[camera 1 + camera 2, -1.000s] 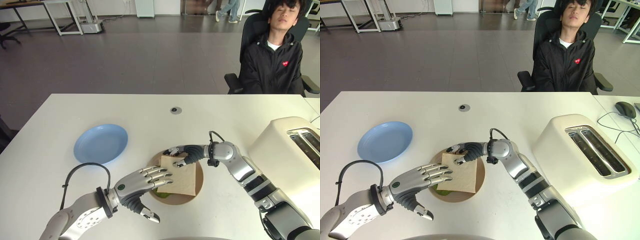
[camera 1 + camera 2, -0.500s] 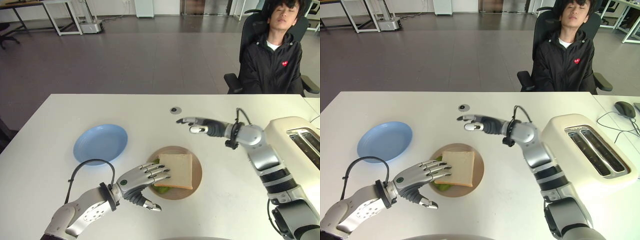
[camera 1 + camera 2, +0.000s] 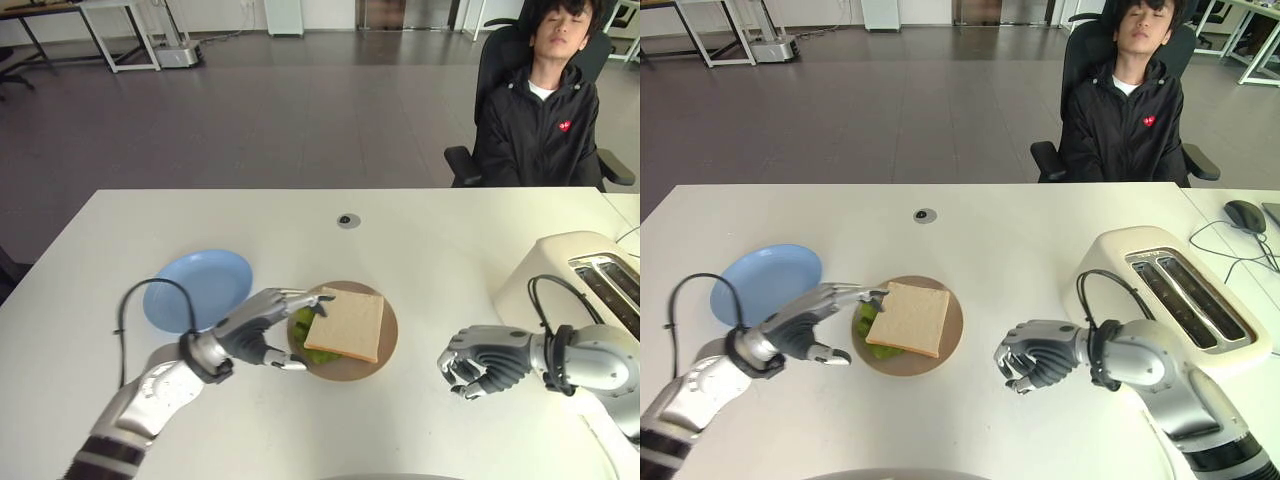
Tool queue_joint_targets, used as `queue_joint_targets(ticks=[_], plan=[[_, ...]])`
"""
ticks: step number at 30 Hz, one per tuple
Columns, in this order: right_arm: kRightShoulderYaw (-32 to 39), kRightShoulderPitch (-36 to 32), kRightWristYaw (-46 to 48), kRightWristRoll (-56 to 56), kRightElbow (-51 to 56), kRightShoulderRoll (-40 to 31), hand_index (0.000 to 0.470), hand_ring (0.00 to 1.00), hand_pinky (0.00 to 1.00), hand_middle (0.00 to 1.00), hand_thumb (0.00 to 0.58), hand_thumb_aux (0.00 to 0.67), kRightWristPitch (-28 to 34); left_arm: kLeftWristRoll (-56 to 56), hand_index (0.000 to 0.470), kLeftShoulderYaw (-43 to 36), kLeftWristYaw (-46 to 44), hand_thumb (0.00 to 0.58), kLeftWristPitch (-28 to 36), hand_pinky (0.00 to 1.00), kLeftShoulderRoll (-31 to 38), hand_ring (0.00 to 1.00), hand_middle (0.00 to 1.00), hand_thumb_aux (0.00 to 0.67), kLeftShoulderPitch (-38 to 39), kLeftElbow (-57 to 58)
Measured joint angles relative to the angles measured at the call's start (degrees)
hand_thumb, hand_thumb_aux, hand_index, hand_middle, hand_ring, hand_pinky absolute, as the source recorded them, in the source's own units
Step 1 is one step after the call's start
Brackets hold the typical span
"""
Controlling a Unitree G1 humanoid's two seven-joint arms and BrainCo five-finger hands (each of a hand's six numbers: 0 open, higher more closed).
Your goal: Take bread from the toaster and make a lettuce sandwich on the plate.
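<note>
Moving nearest, right robot hand (image 3: pixel 482 360): we find it low over the desk (image 3: pixel 420 250), between the brown plate and the toaster, its fingers curled into a loose fist around nothing. We judge it is moving to keep out of the way of the food.
Left robot hand (image 3: pixel 262 325): it is held palm down at the brown plate's left side, fingers stretched forward and only lightly bent, gripping nothing. Its tips hover above the bread's far-left corner and the lettuce beside it, and we judge it has just steadied or squared up the stack.
Lettuce (image 3: pixel 303 320): green leaves poke out from under the bread's left and near edges.
Bread slice (image 3: pixel 346 323): it lies flat on the lettuce, turned slightly askew. Lying on top, it reads to us as the closing layer, but whether another slice lies underneath is hidden.
Brown plate (image 3: pixel 388 338): it sits mid-desk between our two hands and carries the sandwich.
Blue plate (image 3: pixel 200 285): it sits just beyond the left robot hand, left of the brown plate and apart from it.
Toaster (image 3: pixel 560 270): it stands at the desk's right edge with its slots facing up. The slots look dark, so we cannot tell whether bread remains.
Progress: we judge the sandwich close to finished.
</note>
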Motion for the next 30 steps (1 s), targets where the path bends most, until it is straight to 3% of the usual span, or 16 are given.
queue_joint_targets(ticks=[3, 7, 10, 14, 15, 16, 17, 18, 20, 22, 23, 25, 26, 30], plan=[[6.9, 0.0, -1.6, -4.0, 3.2, 4.7, 0.47, 0.95, 0.95, 0.95, 0.58, 0.67, 0.1, 5.7, 0.47, 3.5, -3.7, 0.58, -0.6, 1.0, 5.4, 1.0, 1.0, 0.67, 5.2, 4.7], [11.7, -4.5, -4.2, -5.8, 11.9, 10.0, 0.47, 0.94, 0.94, 0.94, 0.58, 0.67, -1.1, 21.5, 0.47, -2.9, -6.8, 0.58, 1.6, 1.0, 5.0, 1.0, 1.0, 0.67, 5.8, 7.7], [13.4, -7.5, -6.5, -5.5, 17.4, 13.3, 0.47, 0.94, 0.94, 0.94, 0.58, 0.67, -2.4, 30.7, 0.47, -7.4, -2.5, 0.58, 1.7, 1.0, 0.1, 1.0, 1.0, 0.67, -1.1, 9.0], [14.7, -13.2, -14.0, -5.7, 27.9, 18.8, 0.47, 0.93, 0.93, 0.93, 0.58, 0.67, -4.6, 44.4, 0.47, -12.2, 10.7, 0.58, 3.5, 1.0, -5.9, 1.0, 1.0, 0.67, -11.5, 16.6], [14.8, -14.9, -16.0, -6.1, 30.7, 19.9, 0.435, 0.91, 0.91, 0.91, 0.577, 0.62, -5.1, 47.4, 0.47, -13.0, 13.8, 0.58, 5.1, 1.0, -6.9, 1.0, 1.0, 0.67, -13.3, 18.6], [14.7, -16.3, -17.7, -6.2, 33.1, 20.7, 0.448, 0.91, 0.91, 0.91, 0.579, 0.638, -5.5, 49.0, 0.47, -13.6, 16.2, 0.58, 6.1, 1.0, -8.1, 1.0, 1.0, 0.67, -14.5, 19.9], [14.7, -18.5, -20.7, -6.8, 37.2, 22.0, 0.383, 0.9, 0.9, 0.9, 0.56, 0.547, -5.8, 51.3, 0.47, -14.6, 19.9, 0.58, 7.9, 1.0, -10.7, 1.0, 1.0, 0.67, -16.9, 22.0], [14.5, -20.3, -23.0, -7.0, 40.2, 22.9, 0.418, 0.91, 0.91, 0.91, 0.573, 0.596, -5.9, 52.2, 0.47, -15.4, 22.1, 0.58, 8.9, 1.0, -12.8, 1.0, 1.0, 0.67, -19.0, 23.7], [14.1, -23.8, -27.9, -8.0, 45.8, 24.4, 0.441, 0.92, 0.92, 0.92, 0.578, 0.628, -5.9, 52.9, 0.47, -16.4, 25.4, 0.58, 10.8, 1.0, -16.2, 1.0, 1.0, 0.67, -23.1, 27.7], [13.5, -27.5, -33.2, -9.1, 52.6, 26.3, 0.426, 0.94, 0.94, 0.94, 0.575, 0.607, -5.6, 54.4, 0.47, -18.5, 28.9, 0.58, 13.3, 1.0, -19.7, 1.0, 1.0, 0.67, -28.8, 34.4], [13.2, -28.5, -35.1, -9.1, 54.7, 27.0, 0.363, 0.89, 0.89, 0.89, 0.55, 0.518, -5.7, 54.8, 0.47, -19.5, 30.4, 0.58, 14.2, 1.0, -21.3, 1.0, 1.0, 0.67, -31.4, 37.4], [12.9, -28.8, -37.1, -9.0, 55.8, 27.3, 0.24, 0.77, 0.77, 0.77, 0.441, 0.342, -6.6, 54.9, 0.47, -20.8, 32.5, 0.58, 14.2, 1.0, -22.1, 1.0, 1.0, 0.67, -33.8, 40.9], [12.8, -28.6, -37.4, -9.0, 55.5, 27.3, 0.0, 0.74, 0.74, 0.74, 0.0, 0.0, -7.1, 54.8, 0.47, -20.9, 33.3, 0.58, 14.2, 1.0, -22.2, 1.0, 1.0, 0.67, -34.1, 41.6], [10.6, -25.2, -37.2, -8.6, 48.7, 24.6, 0.0, 0.61, 0.61, 0.61, 0.0, 0.0, -8.1, 52.4, 0.452, -20.4, 33.8, 0.579, 13.3, 1.0, -19.2, 1.0, 1.0, 0.644, -32.6, 38.4]])
